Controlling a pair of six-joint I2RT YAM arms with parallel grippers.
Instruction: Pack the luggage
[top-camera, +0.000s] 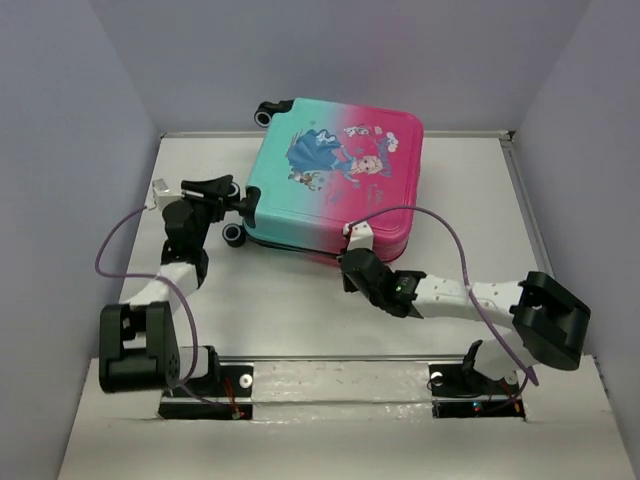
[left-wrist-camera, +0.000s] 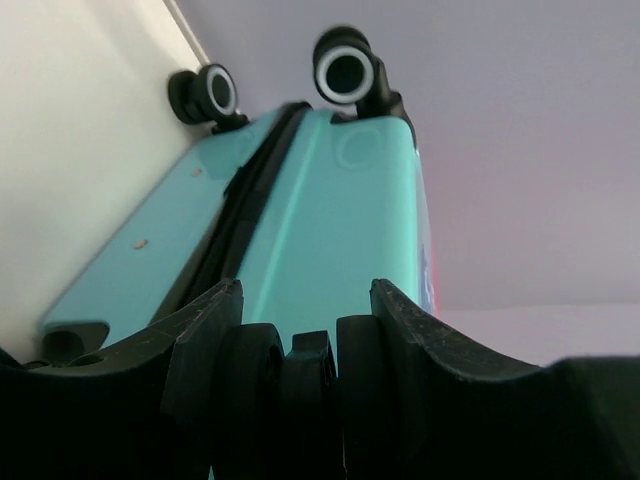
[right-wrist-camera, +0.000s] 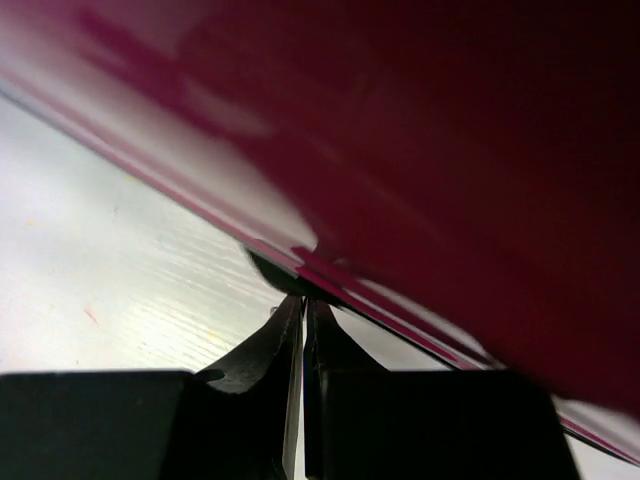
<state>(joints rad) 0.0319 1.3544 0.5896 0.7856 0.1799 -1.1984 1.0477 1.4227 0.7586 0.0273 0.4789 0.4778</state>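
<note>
Luggage (top-camera: 335, 175): closed and laid flat on the counter (top-camera: 300, 310) toward the far edge, with the princess print facing up, the teal end at the left and the pink end at the right.
Left end effector (left-wrist-camera: 305, 292): positioned at the near corner of the teal end, where a black wheel (left-wrist-camera: 265, 385) is clamped between its fingers.
Right end effector (right-wrist-camera: 303, 303): its fingers are pressed together and the tips are set against the dark seam on the near pink edge. Whether anything is pinched cannot be told.
Far wheels (left-wrist-camera: 345, 70): two are seen at the far teal corner.
</note>
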